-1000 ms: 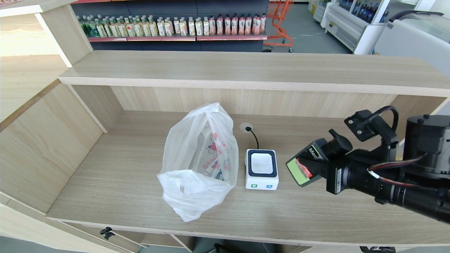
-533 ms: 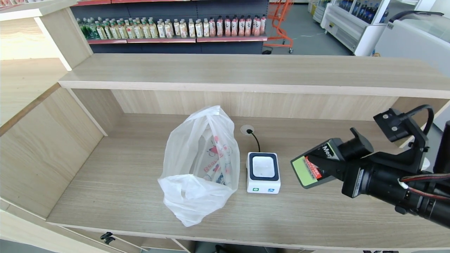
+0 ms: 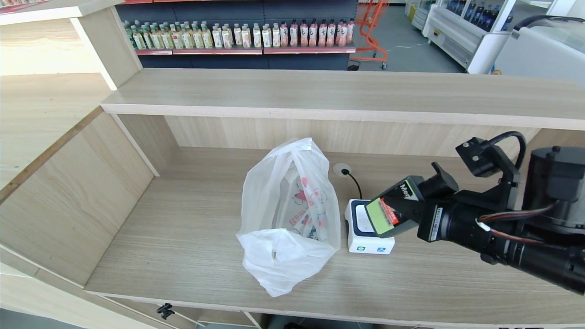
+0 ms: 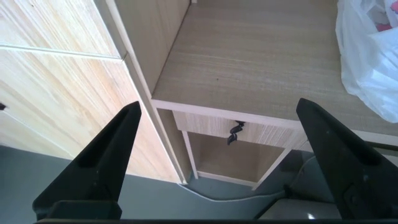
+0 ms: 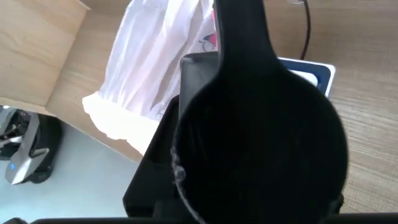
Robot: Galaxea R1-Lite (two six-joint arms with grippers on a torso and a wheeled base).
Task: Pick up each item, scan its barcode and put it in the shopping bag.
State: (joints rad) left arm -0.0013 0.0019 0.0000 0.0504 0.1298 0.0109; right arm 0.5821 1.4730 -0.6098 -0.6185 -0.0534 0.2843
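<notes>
My right gripper point(image 3: 418, 205) is shut on a small black and green box point(image 3: 388, 212) with a red label. It holds the box tilted just above the right part of the white barcode scanner point(image 3: 365, 237). The white plastic shopping bag point(image 3: 288, 219) stands open directly left of the scanner, with printed packages inside. In the right wrist view the box point(image 5: 249, 137) looms dark in front, the scanner point(image 5: 311, 71) and the bag point(image 5: 149, 74) behind it. My left gripper point(image 4: 217, 155) is open and holds nothing, above counter height in front of the counter's near left edge point(image 4: 249, 109).
The wooden counter point(image 3: 183, 237) is walled by a side panel point(image 3: 68, 192) on the left and a raised ledge point(image 3: 320, 91) at the back. The scanner's cable point(image 3: 354, 180) runs to a hole behind it. A drawer handle point(image 4: 235, 132) sits under the counter edge.
The head camera has shifted, sliding the whole scene to the right. My right gripper has carried the box leftward from beside the scanner to over it.
</notes>
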